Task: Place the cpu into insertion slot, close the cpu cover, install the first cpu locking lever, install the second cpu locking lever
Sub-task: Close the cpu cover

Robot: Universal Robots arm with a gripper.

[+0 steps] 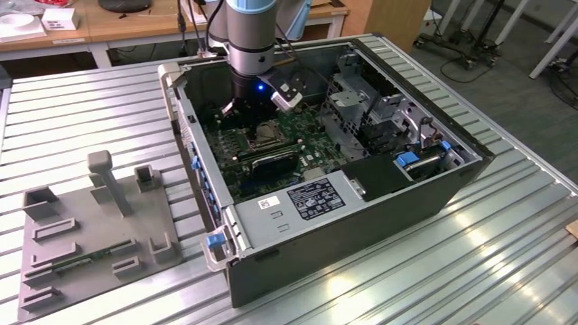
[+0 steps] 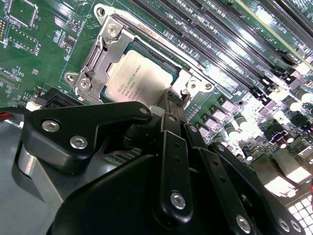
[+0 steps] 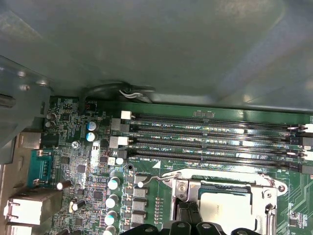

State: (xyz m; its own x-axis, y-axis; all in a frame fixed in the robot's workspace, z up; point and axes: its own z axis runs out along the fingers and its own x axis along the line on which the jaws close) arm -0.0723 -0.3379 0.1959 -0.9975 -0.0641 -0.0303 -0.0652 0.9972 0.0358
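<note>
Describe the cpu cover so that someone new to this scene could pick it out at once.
Inside the open computer case lies a green motherboard with a row of black memory slots. Beside those slots sits the cpu cover, a square silvery metal frame around the pale grey cpu. Nothing else on the board is a bright frame with an open middle.

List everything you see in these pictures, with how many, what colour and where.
computer case: one, black, on the slatted table
motherboard: one, green, inside the case
cpu: one, pale silver, seated on the motherboard
cpu cover: one, silvery, down over the cpu
memory slots: four, black, beside the cpu cover
metal box: one, grey, white-labelled, in the case
fixture tray: one, grey, exterior view's left
gripper: one, black, by the cover's edge
</note>
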